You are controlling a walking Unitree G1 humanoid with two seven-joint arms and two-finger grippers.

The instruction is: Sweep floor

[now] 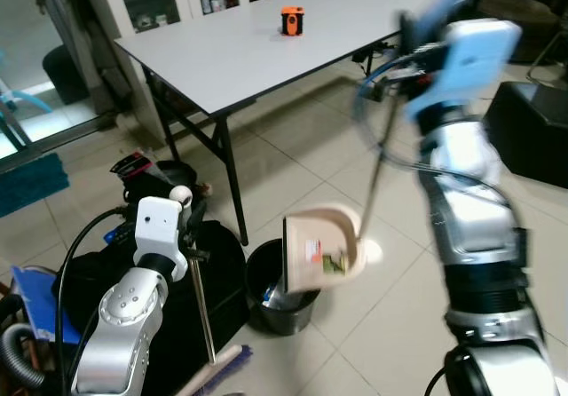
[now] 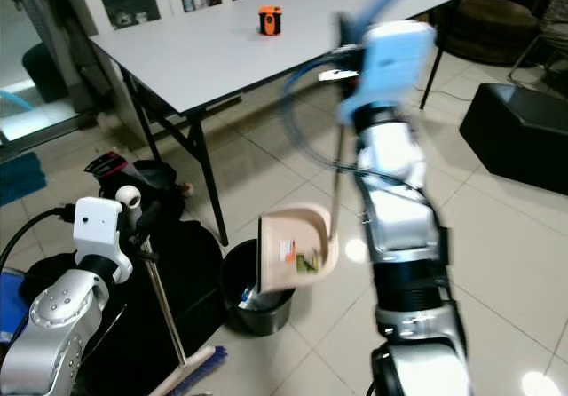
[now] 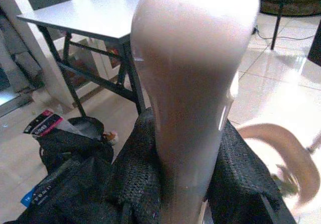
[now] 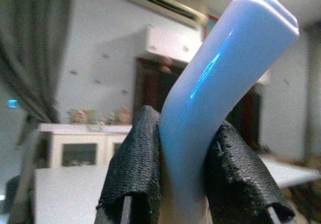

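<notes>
L gripper (image 3: 173,184) is clamped on the pale broom handle (image 1: 201,298), w/ the bristles (image 1: 222,371) low on the floor. No label text is readable. Centre: tilted dustpan (image 1: 321,254) holds debris directly over the black bin (image 1: 277,300). R gripper (image 4: 183,184) grips the blue dustpan handle (image 4: 220,78), raised high.

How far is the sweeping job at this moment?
Late stage. Done: scraps lie in the dustpan. In hand: the right gripper holds its blue handle, tipping it over the black bin; the left gripper holds the broom. Left: emptying the pan.
</notes>
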